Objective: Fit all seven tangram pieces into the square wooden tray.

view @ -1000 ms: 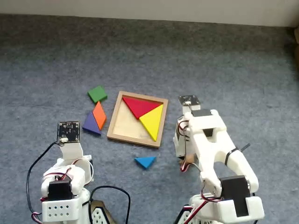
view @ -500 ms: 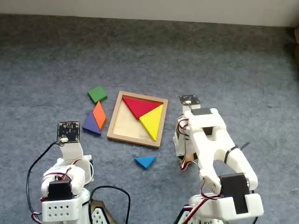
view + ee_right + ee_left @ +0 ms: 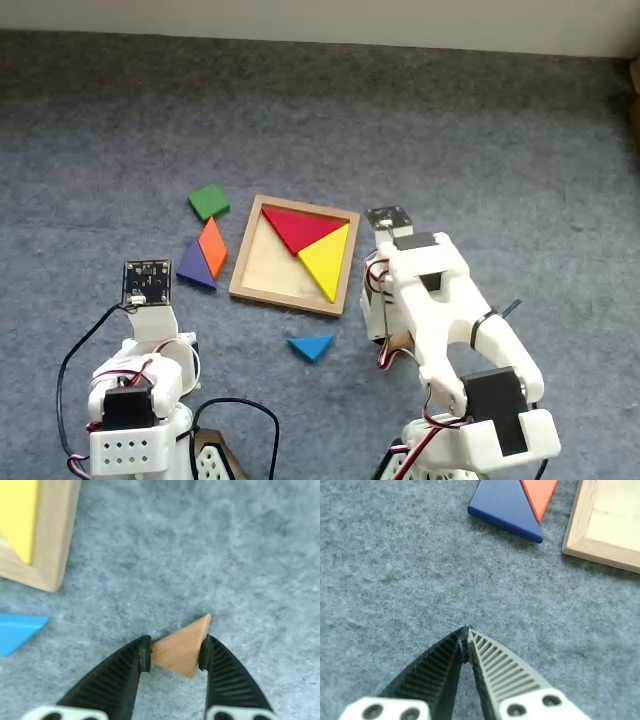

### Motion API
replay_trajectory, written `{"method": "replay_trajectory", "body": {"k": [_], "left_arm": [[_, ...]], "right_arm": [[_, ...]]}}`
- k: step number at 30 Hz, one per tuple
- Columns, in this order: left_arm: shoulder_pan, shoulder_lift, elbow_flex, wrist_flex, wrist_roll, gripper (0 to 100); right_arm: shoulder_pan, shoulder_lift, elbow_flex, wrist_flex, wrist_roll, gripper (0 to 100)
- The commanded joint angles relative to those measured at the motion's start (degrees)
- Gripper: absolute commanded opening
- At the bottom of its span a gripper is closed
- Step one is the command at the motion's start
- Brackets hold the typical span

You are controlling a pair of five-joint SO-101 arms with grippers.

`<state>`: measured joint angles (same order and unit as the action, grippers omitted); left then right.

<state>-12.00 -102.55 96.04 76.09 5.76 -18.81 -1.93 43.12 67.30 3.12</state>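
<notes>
The square wooden tray [image 3: 262, 272] holds a red triangle [image 3: 293, 228] and a yellow triangle [image 3: 328, 260]. Left of it lie a green square [image 3: 208, 201], an orange parallelogram [image 3: 212, 247] and a dark blue triangle [image 3: 194, 266]. A light blue triangle [image 3: 312, 346] lies in front of the tray. My right gripper [image 3: 175, 652] is closing around a small tan triangle [image 3: 180, 647] on the carpet, right of the tray's near right corner [image 3: 52, 535]. My left gripper [image 3: 466, 632] is shut and holds nothing, on the carpet in front of the dark blue triangle [image 3: 505, 505].
Grey carpet covers the whole table. The right arm's white body [image 3: 440, 300] stands close beside the tray's right edge. Open carpet stretches behind the tray and to the far right.
The right arm has shifted a little to the left, toward the tray, its gripper closing around the tan triangle. The left arm and the loose pieces have stayed put.
</notes>
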Motion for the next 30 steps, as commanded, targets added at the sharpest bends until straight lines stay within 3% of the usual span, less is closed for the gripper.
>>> {"method": "replay_trajectory", "body": {"k": [1,9,18,30], "left_arm": [[-0.48,-0.75,1.19,0.26,-0.35,1],[-0.48,-0.75,1.19,0.26,-0.35,1],[-0.48,-0.75,1.19,0.26,-0.35,1],[-0.48,-0.75,1.19,0.26,-0.35,1]], "right_arm": [[-1.19,1.45,0.04,0.66,0.00,8.7],[-0.84,1.01,-5.41,6.11,0.26,0.7],[-1.63,0.75,-14.02,12.97,5.54,0.5],[-15.78,-11.47,-21.67,10.86,17.05,0.5]]}}
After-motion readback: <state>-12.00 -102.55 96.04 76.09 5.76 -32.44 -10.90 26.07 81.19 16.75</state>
